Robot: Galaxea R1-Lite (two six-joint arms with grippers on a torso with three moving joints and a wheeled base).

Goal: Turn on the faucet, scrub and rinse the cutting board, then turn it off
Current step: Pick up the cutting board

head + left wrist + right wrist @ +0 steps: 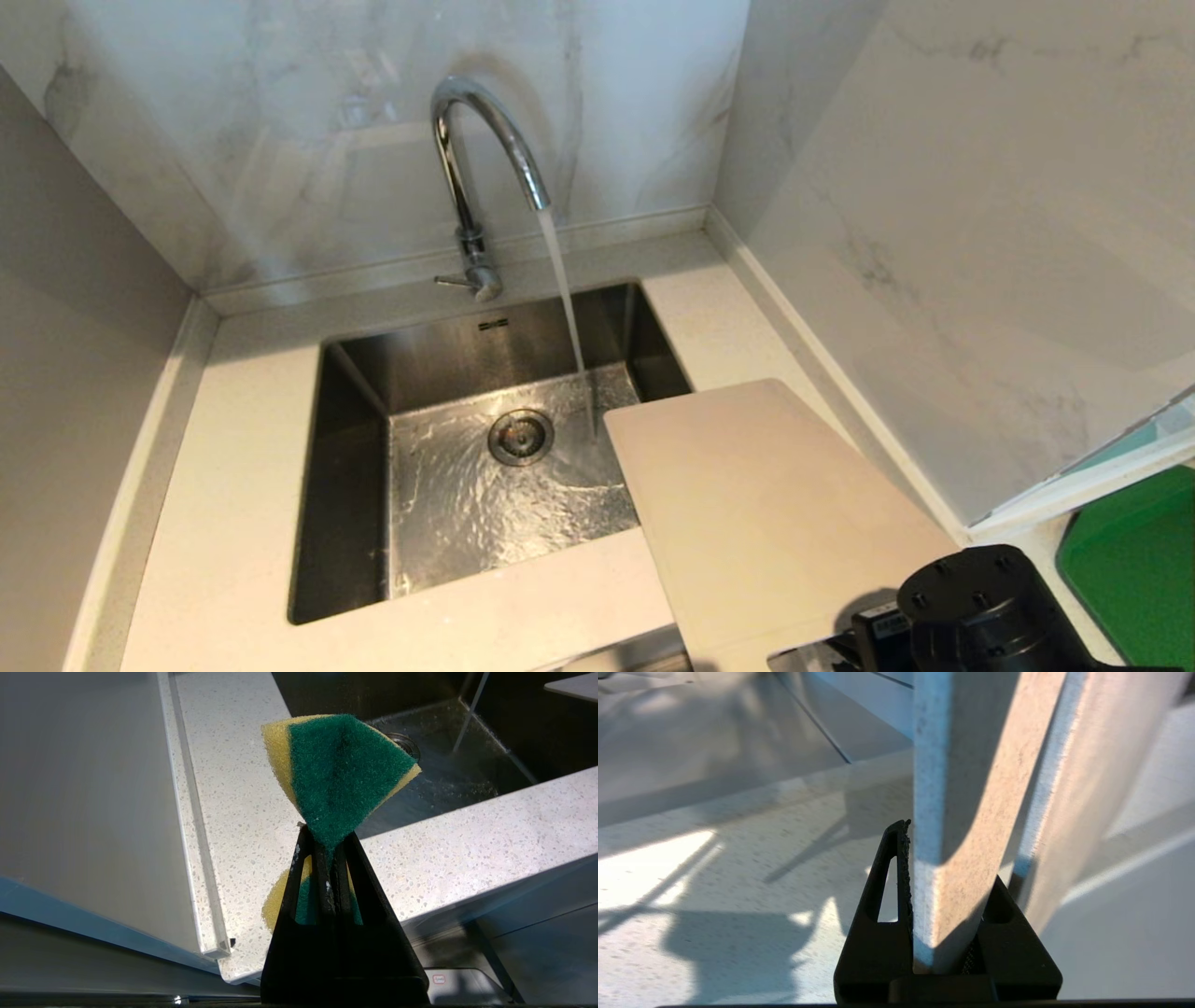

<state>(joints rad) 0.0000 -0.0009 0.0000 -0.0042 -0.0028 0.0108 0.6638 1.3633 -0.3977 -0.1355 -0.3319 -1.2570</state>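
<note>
Water runs from the chrome faucet (485, 149) into the steel sink (345, 485), and the stream lands beside the drain. The beige cutting board (766, 523) hangs tilted over the right counter, its far corner reaching over the sink close to the stream. My right gripper (948, 854) is shut on the cutting board's (957, 812) near edge; its wrist (980, 607) shows at the bottom right of the head view. Out of the head view, my left gripper (327, 835) is shut on a green-and-yellow sponge (341, 774) above the front counter by the sink.
Speckled white counter (233, 448) surrounds the sink, with marble walls behind and to the right. A dark green flat thing (1134, 560) lies at the far right. The faucet's lever (457, 278) sticks out leftwards at its base.
</note>
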